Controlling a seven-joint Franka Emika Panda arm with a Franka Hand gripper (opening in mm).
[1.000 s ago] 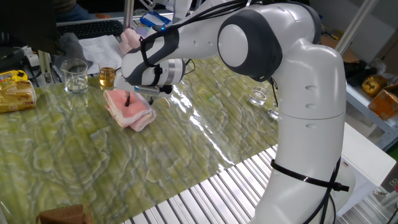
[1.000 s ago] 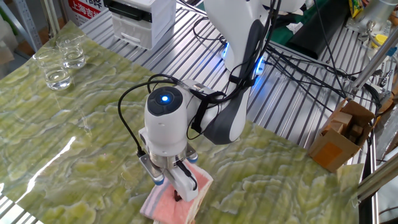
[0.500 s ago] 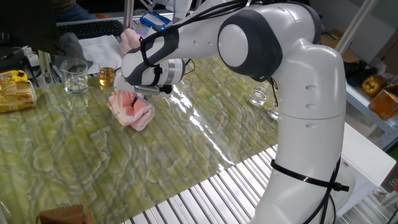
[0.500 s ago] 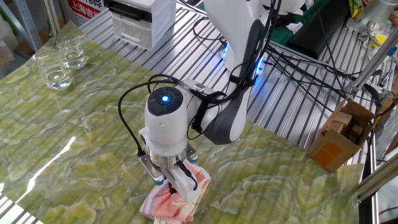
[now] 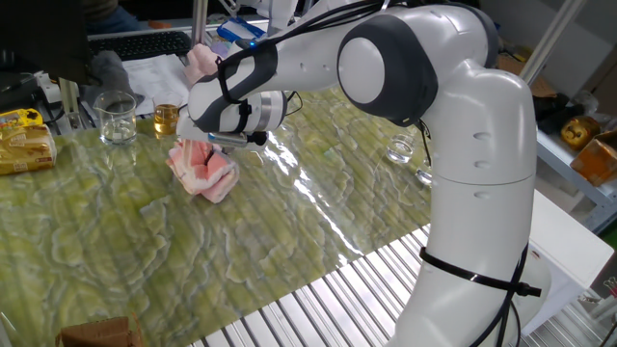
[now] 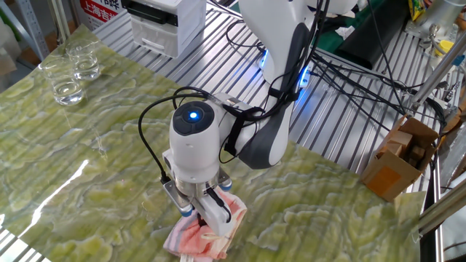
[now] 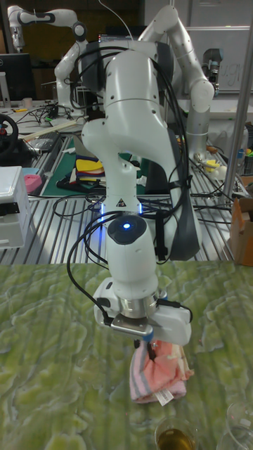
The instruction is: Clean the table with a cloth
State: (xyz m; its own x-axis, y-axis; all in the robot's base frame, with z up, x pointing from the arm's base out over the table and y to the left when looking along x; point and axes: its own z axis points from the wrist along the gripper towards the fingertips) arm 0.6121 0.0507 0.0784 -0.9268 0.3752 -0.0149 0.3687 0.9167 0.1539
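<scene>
The salmon-pink cloth (image 5: 202, 169) (image 6: 191, 239) (image 7: 158, 376) lies bunched on the green marbled table (image 5: 289, 241) (image 6: 87, 182) (image 7: 49, 365). My gripper (image 5: 204, 157) (image 6: 211, 231) (image 7: 148, 350) points straight down into its middle, fingers open around a fold of the cloth. The cloth's edges are drawn up and wrinkled around the fingers. In the other fixed view the gripper body hides the cloth's far part.
A glass beaker (image 5: 117, 117) and a small glass of amber liquid (image 5: 166, 120) (image 7: 174, 434) stand just beyond the cloth. Clear glasses (image 6: 69, 76) (image 5: 400, 149) sit near the table's other side. A paler pink cloth (image 5: 201, 60) and yellow packets (image 5: 24, 140) lie at the back.
A second ago the cloth lay flat under open fingers. It has since gathered into a bunch. Nothing has moved in the last half second.
</scene>
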